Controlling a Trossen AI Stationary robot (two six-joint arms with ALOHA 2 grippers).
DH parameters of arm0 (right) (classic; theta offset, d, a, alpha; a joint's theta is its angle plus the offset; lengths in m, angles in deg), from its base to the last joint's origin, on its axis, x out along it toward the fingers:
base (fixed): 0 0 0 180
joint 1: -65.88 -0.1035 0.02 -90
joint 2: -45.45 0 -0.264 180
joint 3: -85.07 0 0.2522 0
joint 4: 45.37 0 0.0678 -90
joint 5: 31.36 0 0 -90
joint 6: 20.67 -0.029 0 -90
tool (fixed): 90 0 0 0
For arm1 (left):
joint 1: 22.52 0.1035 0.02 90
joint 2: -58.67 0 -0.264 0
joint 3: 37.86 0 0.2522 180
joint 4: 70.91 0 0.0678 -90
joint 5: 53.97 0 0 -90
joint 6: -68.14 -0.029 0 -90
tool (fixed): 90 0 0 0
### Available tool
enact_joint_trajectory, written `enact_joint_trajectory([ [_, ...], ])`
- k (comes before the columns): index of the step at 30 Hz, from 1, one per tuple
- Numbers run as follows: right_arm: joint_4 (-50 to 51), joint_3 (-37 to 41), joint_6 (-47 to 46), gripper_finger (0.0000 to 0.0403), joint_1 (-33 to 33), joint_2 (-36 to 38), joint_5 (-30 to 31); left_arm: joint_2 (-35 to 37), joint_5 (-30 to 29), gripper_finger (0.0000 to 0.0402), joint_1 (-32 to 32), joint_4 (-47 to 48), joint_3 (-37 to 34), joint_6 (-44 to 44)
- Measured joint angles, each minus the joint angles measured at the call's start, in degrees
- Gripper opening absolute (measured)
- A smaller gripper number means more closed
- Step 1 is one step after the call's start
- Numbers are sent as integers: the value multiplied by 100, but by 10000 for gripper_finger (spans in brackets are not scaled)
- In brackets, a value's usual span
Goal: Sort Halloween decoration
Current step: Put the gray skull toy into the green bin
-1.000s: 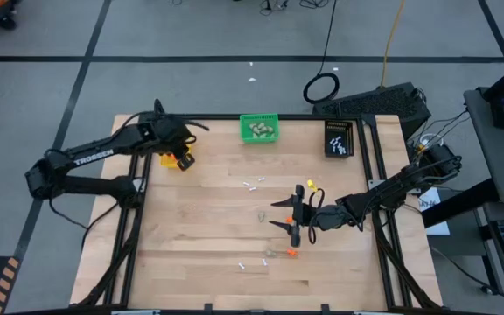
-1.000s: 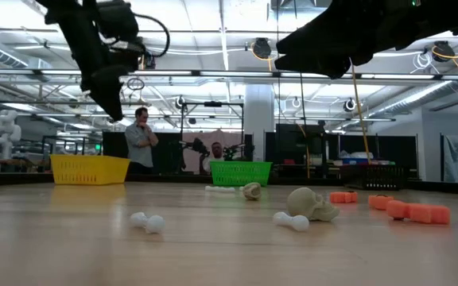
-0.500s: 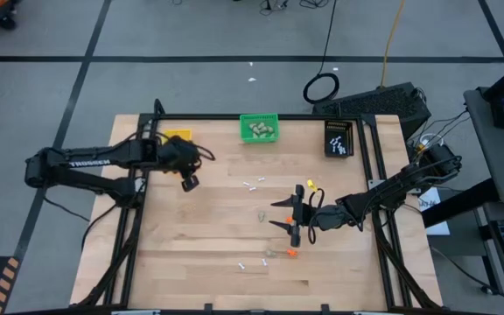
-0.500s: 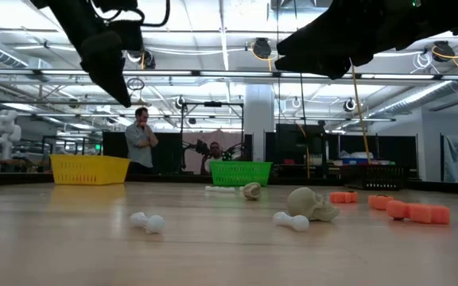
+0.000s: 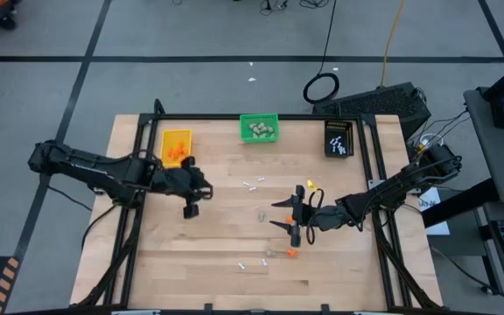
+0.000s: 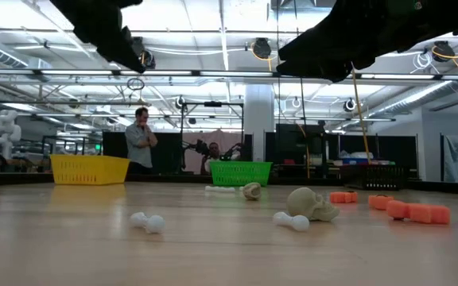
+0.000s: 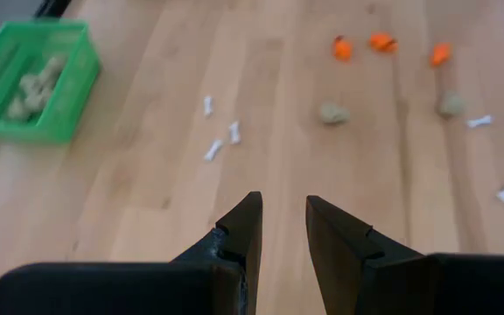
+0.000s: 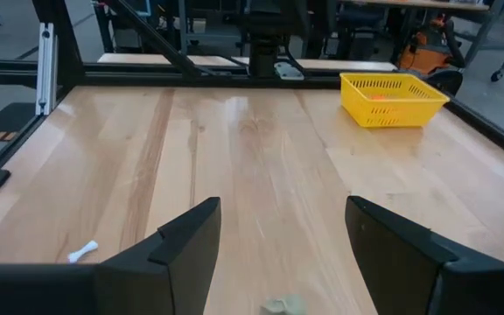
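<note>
On the pale wooden table [image 5: 191, 262] we count three small rectangular bins along the far edge in the high view: a yellow mesh bin [image 5: 176, 147] holding bright orange bits, a green mesh bin [image 5: 259, 129] holding beige-grey rounded lumps, and a black bin [image 5: 339, 138] holding thin white sticks.

Loose Halloween decoration pieces lie in the middle of the table. The left wrist view gives us the clearest count: three orange bits [image 7: 380, 40], two beige-grey lumps [image 7: 332, 113] and five white sticks [image 7: 234, 132], three of them in a cluster nearer the green bin and two well apart on the other side. From above these pieces are too small for us to count surely.

The left gripper [image 5: 189, 206] hangs over bare wood, between the yellow bin and the stick cluster. Its fingers stand slightly parted with nothing between them, as its own wrist view shows. The right gripper [image 5: 289, 217] hovers among the loose pieces with its fingers spread wide and empty.

Only the low view shows us that one lump is a small skull [image 6: 312, 203] and that the sticks are little bones [image 6: 147, 222]; it also shows a person [image 6: 141, 139] standing in the room beyond. The right wrist view alone shows one lump [image 8: 285, 305] just beneath that gripper and a single bone [image 8: 83, 252] off to one side.
</note>
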State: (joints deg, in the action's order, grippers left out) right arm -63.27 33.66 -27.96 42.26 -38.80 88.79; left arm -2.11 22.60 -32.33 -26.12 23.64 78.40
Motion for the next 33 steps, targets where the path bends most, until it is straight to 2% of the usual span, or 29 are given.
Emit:
enact_joint_trajectory([
  [9, 543, 2, -699, 231, 1, 0, -13, -765, -703, 90, -890, -725, 0, -40],
  [17, 1426, 2, -1769, 231, -65, -31, -13, -1755, -816, 90, -1033, -1611, 0, -210],
  [22, 1282, 0, -1903, 229, -116, -418, -17, -2193, -815, 90, -1033, -2000, 0, -219],
  [26, 1193, -22, -1908, 211, -23, -788, -10, -2410, -809, 90, -1037, -2316, 0, -221],
  [33, 1143, -359, -1704, 159, 186, -1354, -28, -2751, -804, 90, -1035, -2901, 0, -492],
])
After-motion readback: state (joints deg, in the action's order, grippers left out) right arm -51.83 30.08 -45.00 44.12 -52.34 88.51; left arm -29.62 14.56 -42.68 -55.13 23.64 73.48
